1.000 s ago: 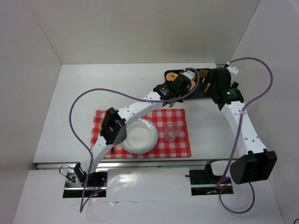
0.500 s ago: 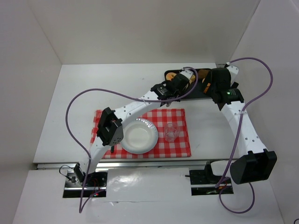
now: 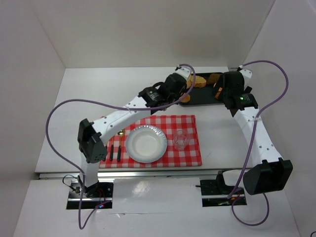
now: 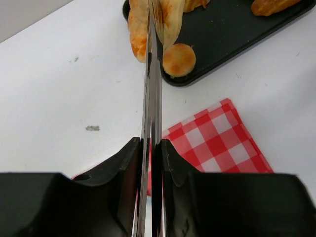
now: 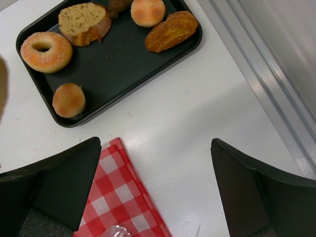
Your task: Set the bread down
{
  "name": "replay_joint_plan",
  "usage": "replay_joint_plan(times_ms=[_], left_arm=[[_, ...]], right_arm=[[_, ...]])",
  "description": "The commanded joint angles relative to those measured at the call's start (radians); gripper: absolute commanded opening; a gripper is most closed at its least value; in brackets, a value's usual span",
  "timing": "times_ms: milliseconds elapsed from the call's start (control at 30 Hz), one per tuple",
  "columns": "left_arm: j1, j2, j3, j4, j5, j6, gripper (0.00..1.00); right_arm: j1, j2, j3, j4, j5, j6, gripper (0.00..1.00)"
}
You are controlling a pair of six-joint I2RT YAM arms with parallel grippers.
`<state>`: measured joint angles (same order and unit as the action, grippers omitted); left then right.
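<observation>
One bread (image 4: 137, 37) — pinched in the left pincer (image 4: 153, 10) — above the tray (image 4: 227, 34).

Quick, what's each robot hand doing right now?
Left end effector: closed, pinching the golden-yellow piece of bread with brown patches.
Right end effector: open, holding nothing.

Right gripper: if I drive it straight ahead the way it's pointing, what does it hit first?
Probably the black tray or the breads on it. The right gripper is open; depth is unclear.
</observation>
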<state>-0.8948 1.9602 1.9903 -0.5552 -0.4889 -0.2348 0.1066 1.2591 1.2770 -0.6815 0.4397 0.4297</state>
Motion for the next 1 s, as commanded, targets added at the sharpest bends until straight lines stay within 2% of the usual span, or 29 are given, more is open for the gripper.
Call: replay_joint_plan(times_ms=[0,267,300,433,667,967], left_arm=[[-0.001,-0.136,-0.073,0.034,-0.051,-0.004,0.0],[-0.022,-0.388,-0.307,-0.147,-0.112,-0.099,0.0],[-0.023,-0.414,-0.332,-0.207,-0.125,-0.116,0.0],[-0.084,-0.533,-0.45,-0.357,-0.155,-0.249,0.0],[-0.188,-0.699,-0.579,-0.523,-0.057,-0.424,0.0],[-0.251,-0.817,-0.729,-0.569,0.082,-0.491,0.0]], right_arm=[[-0.007,-0.021,0.041,0.037,-0.012,0.004,0.99],[-0.007,-0.012,0.05,0.056,-0.041,0.004,0.99],[-0.007,-0.012,0.05,0.056,-0.051,0.004,0.99],[-0.007,-0.012,0.059,0.056,-0.052,0.004,0.99],[-0.007,-0.012,0.068,0.056,-0.042,0.004,0.99],[-0.007,-0.012,0.068,0.056,-0.051,0.004,0.99]])
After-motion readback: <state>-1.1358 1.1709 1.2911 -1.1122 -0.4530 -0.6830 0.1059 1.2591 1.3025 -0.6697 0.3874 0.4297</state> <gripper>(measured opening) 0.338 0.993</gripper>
